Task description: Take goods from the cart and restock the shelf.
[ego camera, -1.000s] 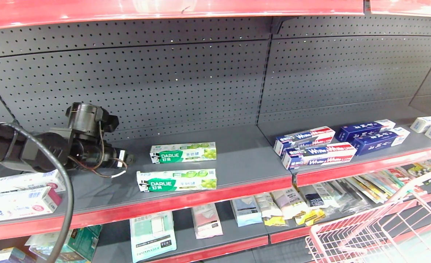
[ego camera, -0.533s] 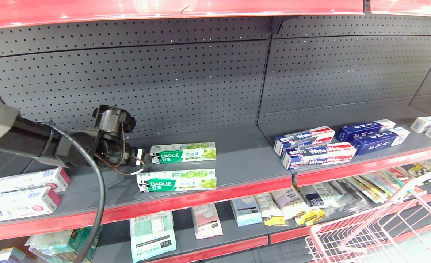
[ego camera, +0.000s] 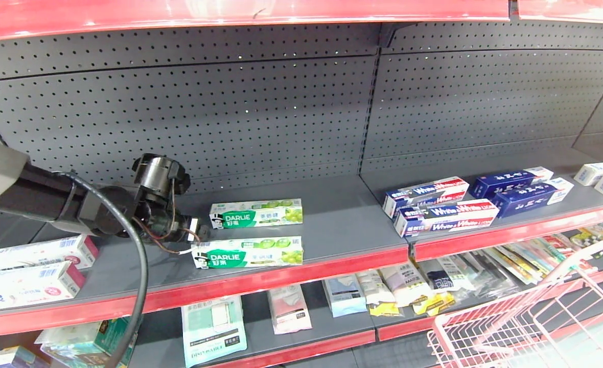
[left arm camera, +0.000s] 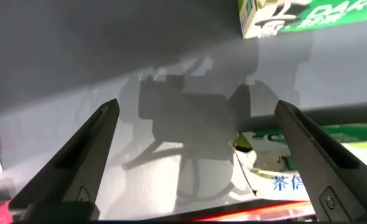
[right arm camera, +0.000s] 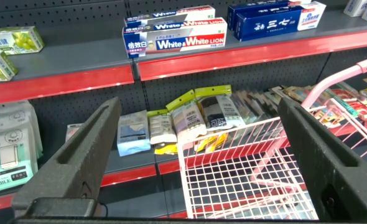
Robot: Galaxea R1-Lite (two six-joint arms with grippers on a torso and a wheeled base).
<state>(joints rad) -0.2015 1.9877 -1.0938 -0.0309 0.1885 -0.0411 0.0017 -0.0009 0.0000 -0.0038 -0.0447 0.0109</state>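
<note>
This is a shop aisle. A grey metal shelf (ego camera: 332, 214) with red edge strips (ego camera: 281, 278) and a perforated back panel (ego camera: 230, 112) carries boxed toothpaste (ego camera: 255, 213) laid in rows across the middle of the frame. Packets lie on the tier below, and a pink wire cart (ego camera: 485, 332) stands at lower right.

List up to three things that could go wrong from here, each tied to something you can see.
1. The open left gripper sits by the left end of the front green box, which lies close to the shelf's red front edge; a bump might skew it or tip it off.
2. The rear green box is also beside the gripper and could be shoved askew.
3. The thin wire looping under the gripper may snag the front box's corner.
</note>
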